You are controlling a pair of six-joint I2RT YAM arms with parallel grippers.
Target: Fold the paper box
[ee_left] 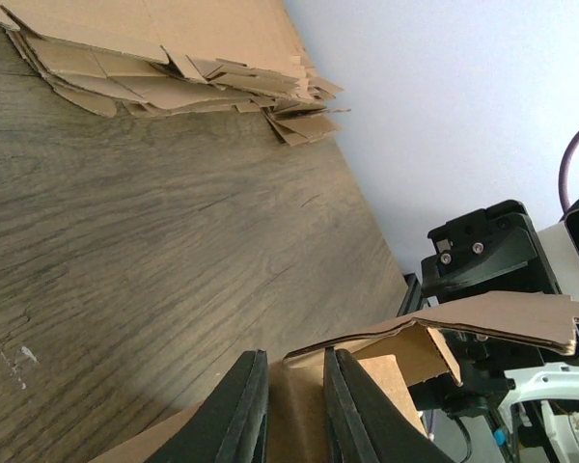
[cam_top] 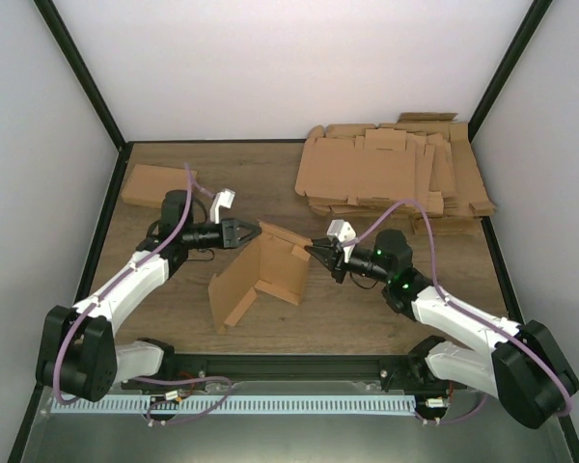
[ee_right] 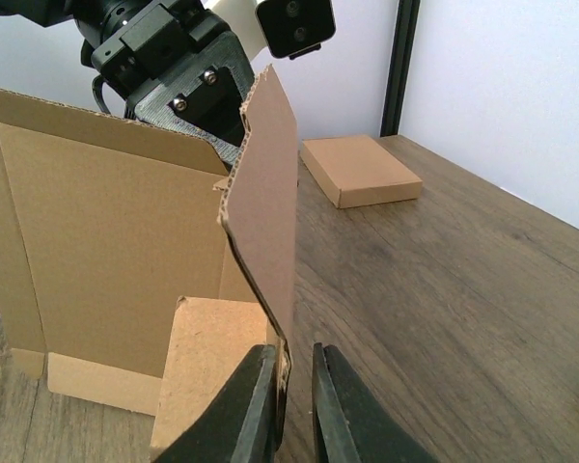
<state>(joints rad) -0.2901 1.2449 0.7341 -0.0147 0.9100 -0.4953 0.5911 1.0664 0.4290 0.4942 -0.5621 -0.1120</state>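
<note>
1. Top external view.
   - The paper box [cam_top: 270,272] is a plain brown die-cut cardboard piece. It stands part-erected at mid-table between the arms, with its main panel upright and its side flaps splayed.
   - The left arm [cam_top: 125,285] stretches forward and inward. The left gripper [cam_top: 243,231] is level at the panel's upper left edge.
   - The right arm [cam_top: 463,323] is bent at the elbow and points left. The right gripper [cam_top: 317,253] is at the box's right flap.
   - A thick pile of brown cardboard sheets [cam_top: 396,174] lies at far right.
   - A flat closed brown carton [cam_top: 154,185] lies at far left on the wooden table [cam_top: 367,309].
2. Left wrist view.
   - The fingers [ee_left: 241,405] stand narrowly apart with box cardboard showing in the gap.
   - Whether the cardboard is clamped cannot be told.
3. Right wrist view.
   - The fingers [ee_right: 251,405] stand slightly parted astride the lower edge of an upright flap.
   - Bare table shows between the flap and one finger, so nothing is clamped.
</note>
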